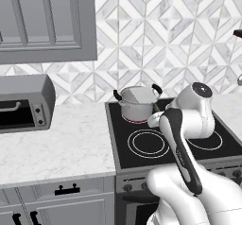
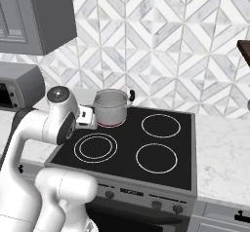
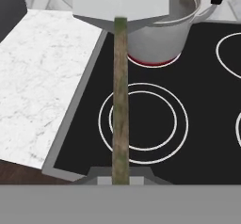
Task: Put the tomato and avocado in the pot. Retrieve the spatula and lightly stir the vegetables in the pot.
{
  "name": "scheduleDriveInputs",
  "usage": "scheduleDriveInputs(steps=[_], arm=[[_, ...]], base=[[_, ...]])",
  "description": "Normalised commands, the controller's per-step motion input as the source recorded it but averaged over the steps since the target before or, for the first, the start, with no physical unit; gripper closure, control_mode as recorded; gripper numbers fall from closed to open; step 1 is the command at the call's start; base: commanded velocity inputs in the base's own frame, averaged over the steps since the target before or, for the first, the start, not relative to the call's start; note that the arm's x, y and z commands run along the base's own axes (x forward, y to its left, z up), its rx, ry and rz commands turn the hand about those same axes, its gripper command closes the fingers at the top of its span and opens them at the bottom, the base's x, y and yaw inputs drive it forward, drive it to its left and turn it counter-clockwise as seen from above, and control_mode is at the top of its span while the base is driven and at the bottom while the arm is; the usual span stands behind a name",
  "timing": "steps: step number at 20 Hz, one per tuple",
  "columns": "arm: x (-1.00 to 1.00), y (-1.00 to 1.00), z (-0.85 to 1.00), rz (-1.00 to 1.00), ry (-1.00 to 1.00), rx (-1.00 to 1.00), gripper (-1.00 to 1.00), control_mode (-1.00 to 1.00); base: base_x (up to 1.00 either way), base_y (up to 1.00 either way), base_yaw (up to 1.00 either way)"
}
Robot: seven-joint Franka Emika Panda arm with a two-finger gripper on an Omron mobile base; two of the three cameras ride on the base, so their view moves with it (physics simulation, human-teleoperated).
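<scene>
At the near end of the hand view, the gripper (image 3: 120,178) is clenched on the spatula (image 3: 120,91), whose thin, straight, olive-brown handle runs away from the jaws toward the far side of the scene. The fingertips themselves are hidden at the bottom edge.

Directly below the handle lies the stove top (image 3: 202,138), a flat, glossy black glass surface. A burner ring (image 3: 143,123), drawn as two thin white concentric circles, sits under and just right of the handle's middle. To the gripper's left, a white marble counter (image 3: 47,86) with faint grey veining adjoins the stove edge.

Farther ahead, the handle ends in the flat, square, light-grey blade (image 3: 120,2), which overlaps the rim of the pot (image 3: 164,35); whether the two touch cannot be told. The pot is a shiny steel cylinder with black side handles, standing on the rear burner, which shows red at the pot's base.

In the left base view, the blade (image 1: 140,95) stands over the pot's mouth (image 1: 134,107). Behind the pot rises a wall of grey-and-white diamond-patterned tile (image 1: 156,35).
</scene>
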Motion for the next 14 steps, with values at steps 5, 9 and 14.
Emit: scheduleDriveInputs(steps=[5, 9, 14], arm=[[0.33, 0.0, 0.06, 0.0, 0.14, 0.0, 1.0, -1.0], [0.86, -0.04, 0.12, 0.0, 0.15, 0.0, 1.0, -1.0], [0.81, -0.06, 0.46, 0.0, 0.01, 0.0, 1.0, -1.0]], base=[[0.18, 0.0, 0.0], [0.0, 0.0, 0.0], [0.0, 0.0, 0.0]])
